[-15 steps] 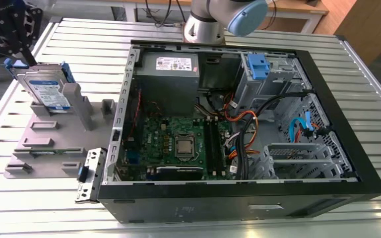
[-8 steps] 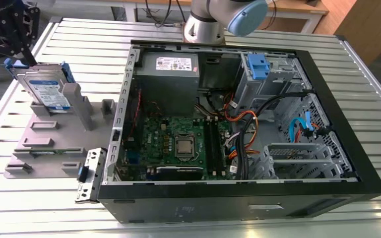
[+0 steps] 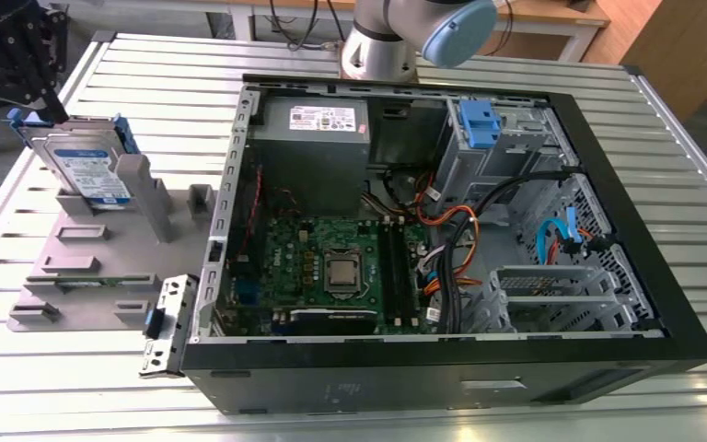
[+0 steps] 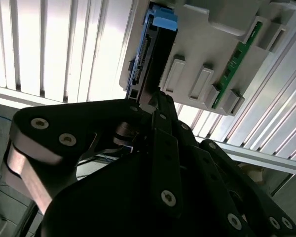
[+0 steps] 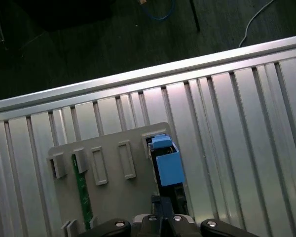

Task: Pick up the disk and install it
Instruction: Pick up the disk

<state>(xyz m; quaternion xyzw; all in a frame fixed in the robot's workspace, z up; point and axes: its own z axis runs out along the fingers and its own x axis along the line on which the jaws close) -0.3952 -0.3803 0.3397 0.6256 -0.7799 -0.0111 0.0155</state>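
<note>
The disk (image 3: 89, 170) stands on edge in a slot of the grey holder (image 3: 96, 267) at the exterior view's left. It is silver with a blue-and-white label and blue rails. My black gripper (image 3: 37, 112) hangs right at the disk's upper far corner, against the blue rail. In both wrist views the gripper (image 4: 147, 101) (image 5: 163, 202) sits at the end of the disk (image 4: 143, 54) (image 5: 167, 168), which is seen edge-on in the holder (image 4: 207, 44) (image 5: 113, 197).
An open computer case (image 3: 648, 304) lies on the slatted metal table, with a motherboard, cables, a grey power supply (image 3: 310, 129) and a blue bracket (image 3: 477, 124) on its drive bay. A green board (image 3: 84, 279) sits in the holder. A metal bracket (image 3: 163, 322) leans by the case.
</note>
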